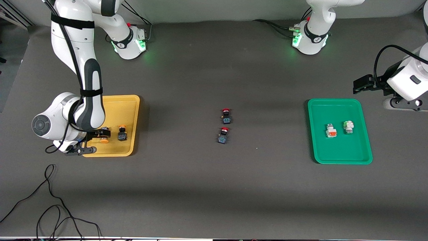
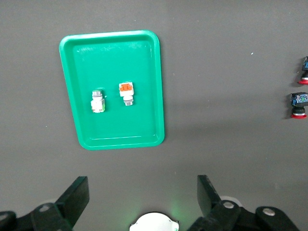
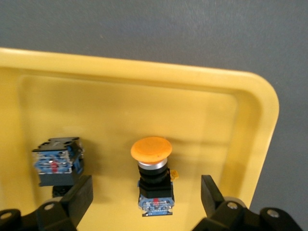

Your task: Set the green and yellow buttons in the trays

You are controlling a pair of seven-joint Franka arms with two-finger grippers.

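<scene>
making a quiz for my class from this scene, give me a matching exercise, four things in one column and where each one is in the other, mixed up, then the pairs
Things
1. orange-marked white button
2. red-capped buttons
3. right gripper
4. left gripper

Places
A. on the bare mat, mid-table between the trays
B. open over the yellow tray, around an orange-capped button
C. open in the air by the green tray, holding nothing
D. in the green tray, beside the green-marked white button

Pairs: 1-D, 2-A, 3-B, 4-C

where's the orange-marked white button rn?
In the front view, the orange-marked white button lies in the green tray toward the left arm's end of the table, beside the green-marked white button and slightly nearer the camera.
</scene>
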